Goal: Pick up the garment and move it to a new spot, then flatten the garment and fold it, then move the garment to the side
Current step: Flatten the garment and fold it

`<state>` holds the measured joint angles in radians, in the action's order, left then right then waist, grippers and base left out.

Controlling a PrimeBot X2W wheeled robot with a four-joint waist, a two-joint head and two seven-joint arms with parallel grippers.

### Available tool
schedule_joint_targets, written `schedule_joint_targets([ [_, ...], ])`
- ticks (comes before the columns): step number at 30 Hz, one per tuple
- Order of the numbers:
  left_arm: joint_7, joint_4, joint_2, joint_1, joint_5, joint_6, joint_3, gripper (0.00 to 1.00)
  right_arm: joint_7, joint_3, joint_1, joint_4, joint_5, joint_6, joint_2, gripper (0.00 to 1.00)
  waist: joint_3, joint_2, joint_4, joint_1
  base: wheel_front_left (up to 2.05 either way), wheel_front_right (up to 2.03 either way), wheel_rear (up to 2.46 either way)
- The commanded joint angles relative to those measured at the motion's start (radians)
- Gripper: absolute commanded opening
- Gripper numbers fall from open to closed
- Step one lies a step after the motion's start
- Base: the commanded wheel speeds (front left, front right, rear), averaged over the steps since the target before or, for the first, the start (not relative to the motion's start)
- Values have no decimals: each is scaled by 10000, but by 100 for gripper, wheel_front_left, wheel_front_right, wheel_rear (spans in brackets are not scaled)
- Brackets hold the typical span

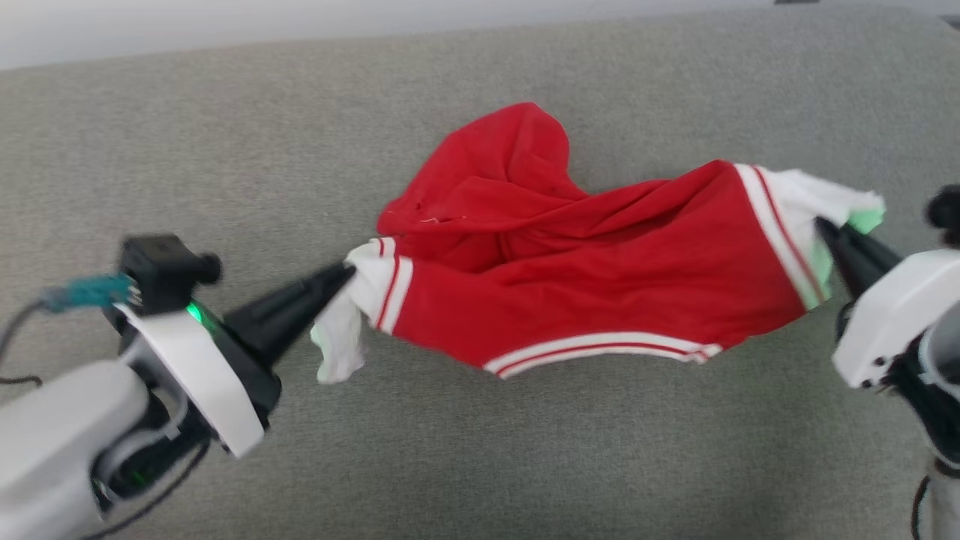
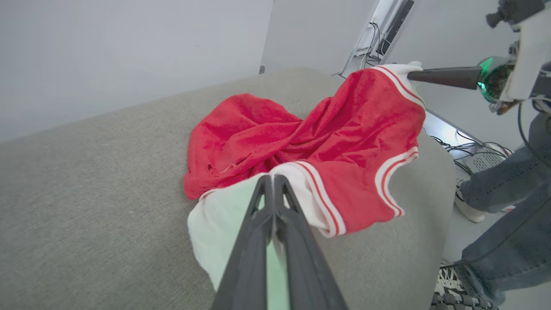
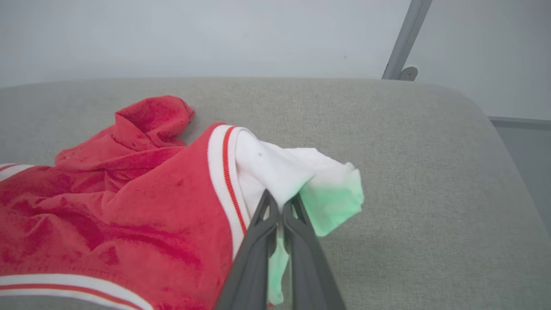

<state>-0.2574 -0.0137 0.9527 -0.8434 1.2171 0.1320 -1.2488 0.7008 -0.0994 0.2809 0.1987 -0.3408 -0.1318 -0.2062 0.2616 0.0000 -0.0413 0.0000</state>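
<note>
The garment (image 1: 570, 270) is a red shirt with white sleeve ends and striped trim, stretched between both arms over the grey cushion. My left gripper (image 1: 346, 271) is shut on its white left sleeve end, seen close up at the gripper (image 2: 273, 178) in the left wrist view. My right gripper (image 1: 823, 225) is shut on the white right sleeve end (image 3: 297, 172), its tips (image 3: 282, 199) pinching the cloth. The red body (image 2: 301, 142) sags crumpled onto the cushion between them. The back part bunches up in a hump (image 3: 155, 116).
A wide grey upholstered surface (image 1: 525, 450) lies under everything, with its rounded edge (image 3: 495, 129) at the right. A person's legs in jeans (image 2: 508, 224) and shoes stand beyond that edge, near cables on the floor (image 2: 478, 150). A pale wall runs behind.
</note>
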Motion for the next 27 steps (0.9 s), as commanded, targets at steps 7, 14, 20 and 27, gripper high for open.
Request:
schedule_joint_targets([
  [7,-86,-89,-70,-431,1012,-26,1453,0,-224,-468,1080,47,-489,18,695,0,113,0,137,0,0,0,0],
  [14,24,-1851,-727,-2000,1839,-26,2377,0,-542,-1080,4339,-1815,-659,13,1319,0,1109,0,165,0,0,0,0],
  [20,185,-4089,-1245,-4598,1936,-26,2974,0,-1599,-1087,8030,-3875,499,15,1486,0,1874,0,-74,0,0,0,0],
  [27,76,-6159,-1948,-7518,1515,-26,3318,0,-3513,-1681,11533,-6445,1390,16,1533,0,2189,0,-170,0,0,0,0],
])
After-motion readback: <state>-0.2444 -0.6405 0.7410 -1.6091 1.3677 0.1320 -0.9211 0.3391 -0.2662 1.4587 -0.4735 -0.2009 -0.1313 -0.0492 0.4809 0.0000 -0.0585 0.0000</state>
